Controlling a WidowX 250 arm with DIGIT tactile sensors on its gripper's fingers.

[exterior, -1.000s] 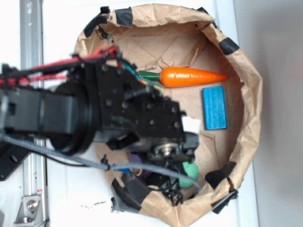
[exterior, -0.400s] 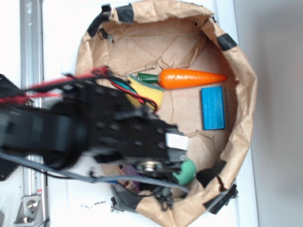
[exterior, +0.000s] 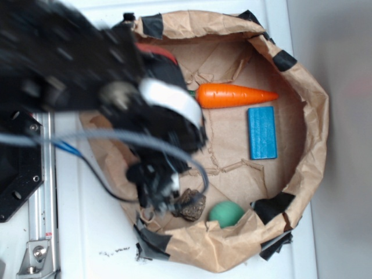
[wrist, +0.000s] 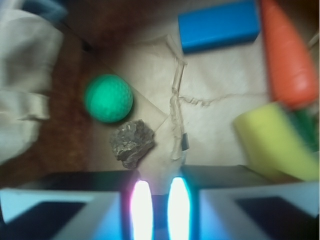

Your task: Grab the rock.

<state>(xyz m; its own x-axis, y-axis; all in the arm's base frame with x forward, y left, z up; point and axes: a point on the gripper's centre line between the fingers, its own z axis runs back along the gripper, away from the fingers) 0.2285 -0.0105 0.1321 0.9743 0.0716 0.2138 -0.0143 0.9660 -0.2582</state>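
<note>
Approach step, as I judge it: I have the gripper (exterior: pixel 164 195) hanging over the near-left part of the paper-lined basket (exterior: pixel 308 116), and nothing is held. The rock (wrist: pixel 132 142) lies on the brown paper floor, free on all sides I can see. In the wrist view it sits just ahead of the fingertips (wrist: pixel 141 200) and a little to the left of the line running between them, so the jaws are neither over it nor around it. The two pads show as bright strips with a narrow dark gap between them; I read the jaws as nearly together and clamped on nothing. The green ball (wrist: pixel 108 98) lies just beyond the rock, near it but, as far as the blur allows, not touching. In the exterior view the rock (exterior: pixel 189 204) shows just right of the finger ends, with the ball (exterior: pixel 226 214) further right against the basket wall. Carrot (exterior: pixel 235 95), blue block (exterior: pixel 262 132) and a yellow sponge (wrist: pixel 272 141) are well apart from the target. My judgement of the next move: spread the jaws wide enough for the lumpy shape, shift forward and slightly left to centre on the rock, then descend. Risk noted: too far forward would nudge the ball, and the rough rock may sit unevenly between the pads.
</note>
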